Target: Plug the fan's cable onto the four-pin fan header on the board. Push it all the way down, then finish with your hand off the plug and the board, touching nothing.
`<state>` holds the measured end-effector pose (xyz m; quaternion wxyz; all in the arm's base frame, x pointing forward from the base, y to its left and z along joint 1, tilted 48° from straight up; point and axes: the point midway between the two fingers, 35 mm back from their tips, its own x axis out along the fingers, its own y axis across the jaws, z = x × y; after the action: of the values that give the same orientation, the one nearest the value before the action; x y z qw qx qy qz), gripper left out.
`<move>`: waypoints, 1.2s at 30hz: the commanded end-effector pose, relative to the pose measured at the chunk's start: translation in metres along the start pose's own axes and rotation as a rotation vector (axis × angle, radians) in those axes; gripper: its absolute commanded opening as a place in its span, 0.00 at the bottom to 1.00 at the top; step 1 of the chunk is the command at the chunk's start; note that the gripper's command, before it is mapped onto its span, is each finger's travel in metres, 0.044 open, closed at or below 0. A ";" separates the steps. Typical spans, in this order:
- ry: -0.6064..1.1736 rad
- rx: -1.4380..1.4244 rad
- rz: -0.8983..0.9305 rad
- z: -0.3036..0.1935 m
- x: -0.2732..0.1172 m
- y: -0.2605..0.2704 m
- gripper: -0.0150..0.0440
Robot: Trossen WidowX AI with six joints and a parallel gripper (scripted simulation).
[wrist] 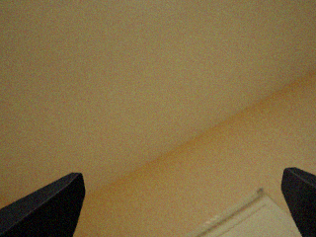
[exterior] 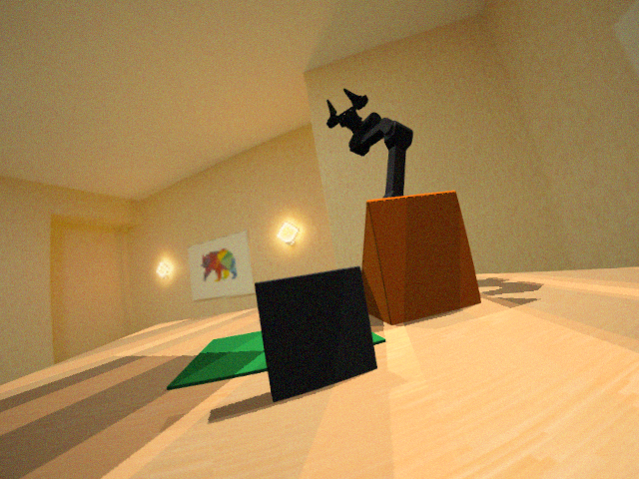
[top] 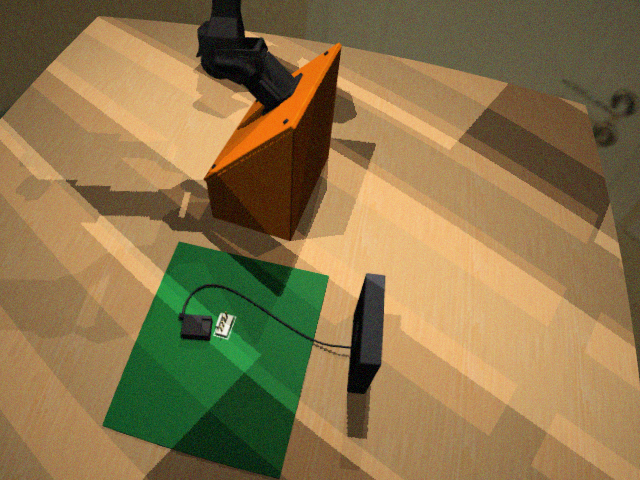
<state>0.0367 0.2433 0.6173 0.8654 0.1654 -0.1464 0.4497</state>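
The black plug (top: pixel 195 327) lies on the green board (top: pixel 149 408) (exterior: pixel 227 358), just left of the white four-pin header (top: pixel 224 326) and apart from it. The header's pins show uncovered. A thin black cable (top: pixel 211 285) leaves the plug's far left corner, arcs over the board and runs to the fan (top: pixel 369 320) (exterior: pixel 316 334), a dark square slab standing on edge right of the board. My gripper (exterior: pixel 336 95) (wrist: pixel 183 181) is wide open and empty, raised high and well away from plug and board. It is out of the top view. The exterior view does not show the plug or header.
The arm (top: pixel 273 82) (exterior: pixel 396 167) stands on a tall orange pedestal (top: pixel 258 191) (exterior: pixel 422 257) behind the board on the wooden table (top: pixel 439 310) (exterior: pixel 490 386). The wrist view shows only wall, ceiling and a pale frame beyond the fingers.
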 end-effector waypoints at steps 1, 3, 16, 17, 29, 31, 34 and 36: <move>0.000 0.000 0.000 0.000 0.000 0.000 0.98; 0.000 0.000 0.000 0.000 0.000 0.000 1.00; -0.352 0.195 0.097 0.110 -0.057 -0.064 0.61; -0.387 0.221 0.100 0.119 -0.063 -0.074 0.61; -0.741 0.497 0.047 0.183 -0.126 -0.212 0.61; -0.774 0.530 0.030 0.184 -0.131 -0.232 0.61; -0.802 0.558 0.013 0.184 -0.135 -0.248 0.61; -0.821 0.573 -0.002 0.184 -0.137 -0.259 0.61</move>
<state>0.1399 -0.0583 0.6939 0.6667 0.5390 -0.3405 0.3861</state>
